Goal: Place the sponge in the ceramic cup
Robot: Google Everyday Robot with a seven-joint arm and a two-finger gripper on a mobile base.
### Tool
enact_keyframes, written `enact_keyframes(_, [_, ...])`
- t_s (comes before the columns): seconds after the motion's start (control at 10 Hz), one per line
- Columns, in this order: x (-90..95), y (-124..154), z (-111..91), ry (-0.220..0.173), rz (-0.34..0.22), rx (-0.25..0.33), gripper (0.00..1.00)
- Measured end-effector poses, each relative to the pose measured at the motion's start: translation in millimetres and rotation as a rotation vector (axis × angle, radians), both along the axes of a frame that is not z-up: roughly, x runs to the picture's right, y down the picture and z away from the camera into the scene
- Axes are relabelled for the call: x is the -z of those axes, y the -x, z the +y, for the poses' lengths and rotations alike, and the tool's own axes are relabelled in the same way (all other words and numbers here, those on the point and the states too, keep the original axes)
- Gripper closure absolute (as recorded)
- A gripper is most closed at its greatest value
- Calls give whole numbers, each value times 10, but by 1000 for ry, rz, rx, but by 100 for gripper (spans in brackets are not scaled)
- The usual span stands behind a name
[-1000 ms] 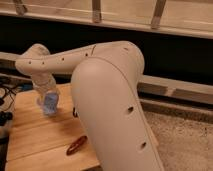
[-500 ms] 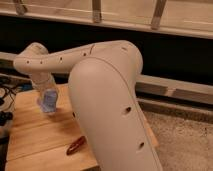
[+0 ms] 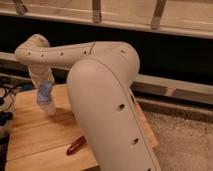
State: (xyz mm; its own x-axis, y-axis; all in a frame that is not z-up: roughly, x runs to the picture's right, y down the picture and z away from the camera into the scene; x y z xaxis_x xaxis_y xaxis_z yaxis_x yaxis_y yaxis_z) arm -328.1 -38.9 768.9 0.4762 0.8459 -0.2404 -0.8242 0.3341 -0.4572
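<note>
My big white arm (image 3: 107,95) fills the middle of the camera view and reaches left over a wooden table (image 3: 35,135). At its end the gripper (image 3: 49,107) points down, just above the table's left part. A pale blue patch (image 3: 44,92) sits on the gripper's lower part. I cannot tell whether it is the sponge or part of the gripper. No ceramic cup shows, and the arm hides much of the table's right side.
A small reddish-brown object (image 3: 76,145) lies on the table near its front edge, beside the arm. Dark cables (image 3: 6,95) hang at the far left. A dark wall with a pale ledge (image 3: 170,85) runs behind, and speckled floor (image 3: 185,145) is on the right.
The gripper end with the blue patch has shifted slightly left and up. The reddish-brown object has not moved.
</note>
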Motion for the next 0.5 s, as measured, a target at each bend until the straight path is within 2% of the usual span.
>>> enact_keyframes(0.1, [-57,-12,-23,9,-18,-10,95])
enact_keyframes(0.2, [-64,22,12,25,-15,5,95])
enact_keyframes(0.3, [-14,61,126,30,6,29,95])
enact_keyframes(0.4, [-3,24,193,29,14,29,95])
enact_keyframes(0.5, [-57,-58,216,26,21,25,95])
